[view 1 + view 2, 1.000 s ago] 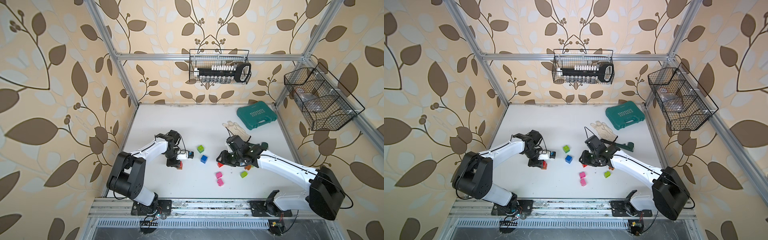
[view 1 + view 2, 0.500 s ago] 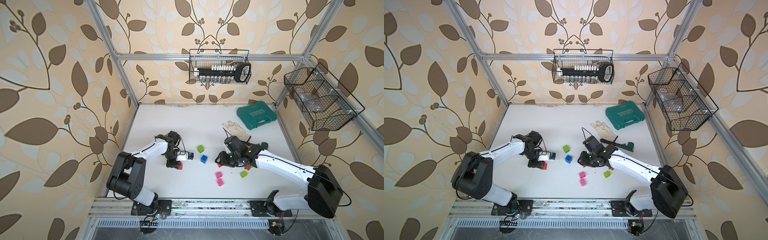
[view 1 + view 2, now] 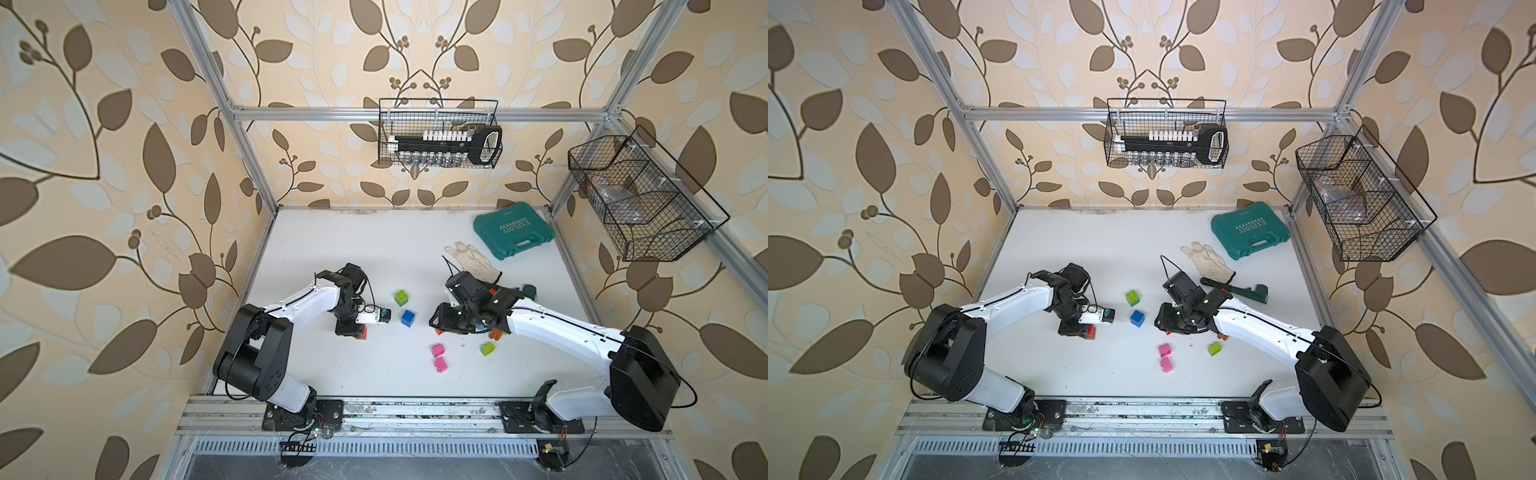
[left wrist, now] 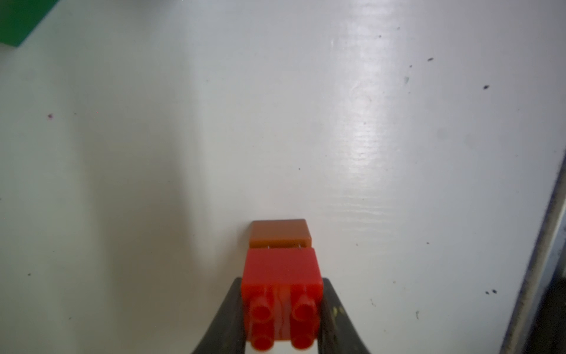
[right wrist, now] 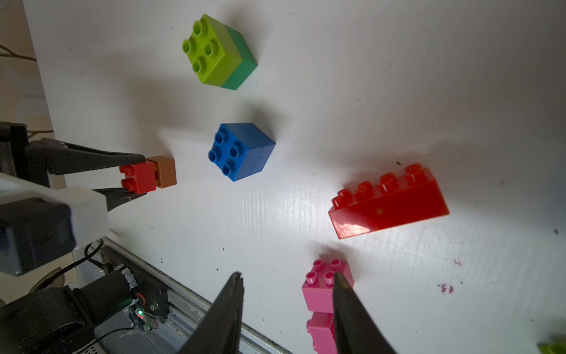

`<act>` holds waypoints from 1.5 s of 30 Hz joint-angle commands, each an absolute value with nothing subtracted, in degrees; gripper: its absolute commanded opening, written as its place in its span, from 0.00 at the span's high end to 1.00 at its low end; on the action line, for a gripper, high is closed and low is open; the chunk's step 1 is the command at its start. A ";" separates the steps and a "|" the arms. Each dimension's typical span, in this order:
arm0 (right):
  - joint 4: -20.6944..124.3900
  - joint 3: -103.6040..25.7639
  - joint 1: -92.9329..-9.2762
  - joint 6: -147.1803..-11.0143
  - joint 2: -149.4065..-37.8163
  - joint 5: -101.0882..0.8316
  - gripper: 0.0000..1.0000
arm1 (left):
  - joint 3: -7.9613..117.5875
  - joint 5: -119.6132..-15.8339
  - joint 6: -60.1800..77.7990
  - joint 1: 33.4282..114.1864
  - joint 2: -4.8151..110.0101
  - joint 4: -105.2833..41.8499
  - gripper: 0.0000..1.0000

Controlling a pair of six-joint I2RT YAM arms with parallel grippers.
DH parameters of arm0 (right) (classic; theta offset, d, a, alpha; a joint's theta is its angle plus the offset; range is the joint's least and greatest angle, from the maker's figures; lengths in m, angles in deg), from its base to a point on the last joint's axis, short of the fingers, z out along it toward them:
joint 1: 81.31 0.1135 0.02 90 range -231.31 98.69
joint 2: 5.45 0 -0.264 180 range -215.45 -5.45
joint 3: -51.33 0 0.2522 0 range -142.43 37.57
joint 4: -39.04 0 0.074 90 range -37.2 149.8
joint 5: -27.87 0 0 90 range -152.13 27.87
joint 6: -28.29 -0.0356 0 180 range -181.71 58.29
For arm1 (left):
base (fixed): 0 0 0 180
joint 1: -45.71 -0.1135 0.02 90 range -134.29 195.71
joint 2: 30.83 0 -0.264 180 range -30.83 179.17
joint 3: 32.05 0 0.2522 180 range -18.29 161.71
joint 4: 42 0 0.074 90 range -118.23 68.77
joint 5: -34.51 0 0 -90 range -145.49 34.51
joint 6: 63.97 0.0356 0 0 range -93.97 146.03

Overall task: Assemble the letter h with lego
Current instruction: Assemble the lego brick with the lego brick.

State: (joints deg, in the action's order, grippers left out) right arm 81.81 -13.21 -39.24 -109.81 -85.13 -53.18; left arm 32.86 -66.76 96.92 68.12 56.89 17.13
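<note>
Red brick (image 4: 281,275) in left fingers (image 4: 228,321), well apart from the table edge (image 4: 533,245).

- Bright, even light is filling both top views, and the arms are casting only short, soft shadows on the white counter (image 3: 374,249).
- Wide-angle distortion is bowing the frame posts (image 3: 249,158) toward the edges.
- Beyond the left fingers (image 4: 229,318), a glare streak is washing over the counter, with a broad soft shadow lying beside it.
- The red brick (image 4: 281,269) between those fingers is looking blurred, too near the lens.
- Ahead of the right fingers (image 5: 223,321), the long red brick (image 5: 389,211) is glinting, in sharp focus.
</note>
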 commanded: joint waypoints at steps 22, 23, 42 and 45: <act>87.69 -13.83 -39.02 -107.97 -81.30 -62.65 0.52 | 32.31 -60.51 82.67 76.24 64.71 15.16 0.65; 88.70 -13.71 -39.02 -107.65 -81.08 -63.19 0.51 | 33.00 -62.41 82.15 76.04 63.50 15.56 0.59; 97.09 -12.87 -35.79 -95.66 -78.50 -62.25 0.49 | 40.15 -91.42 73.72 56.23 47.00 18.11 0.19; 99.83 -16.62 -34.99 -95.16 -83.27 -67.26 0.43 | 36.99 -87.13 67.17 54.44 44.85 10.24 0.01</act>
